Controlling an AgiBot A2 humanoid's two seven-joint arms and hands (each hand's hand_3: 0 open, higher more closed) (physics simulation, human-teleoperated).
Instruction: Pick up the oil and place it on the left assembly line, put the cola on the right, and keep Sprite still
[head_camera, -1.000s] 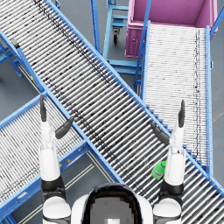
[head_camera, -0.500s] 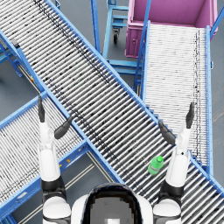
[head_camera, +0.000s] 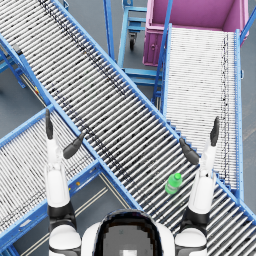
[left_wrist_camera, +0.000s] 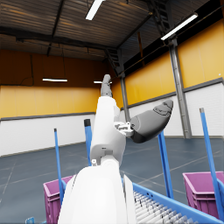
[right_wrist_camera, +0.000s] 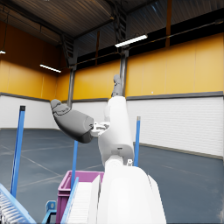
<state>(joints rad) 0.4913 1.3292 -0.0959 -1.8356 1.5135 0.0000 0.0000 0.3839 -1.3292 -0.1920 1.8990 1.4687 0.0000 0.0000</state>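
**Hands raised, Sprite left alone on the middle belt**
Both hands, left (head_camera: 56, 144) and right (head_camera: 205, 150), hang empty with fingers spread above the belt (head_camera: 115, 115). The green Sprite (head_camera: 173, 183) sits on its rollers just beside the right forearm. No oil or cola shows in any view. This looks like a waiting step: best hold the right arm clear of the bottle and reach only once something to sort appears.

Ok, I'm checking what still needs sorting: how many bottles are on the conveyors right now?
1: a green bottle at the near end of the diagonal conveyor. Others may lie outside the view.
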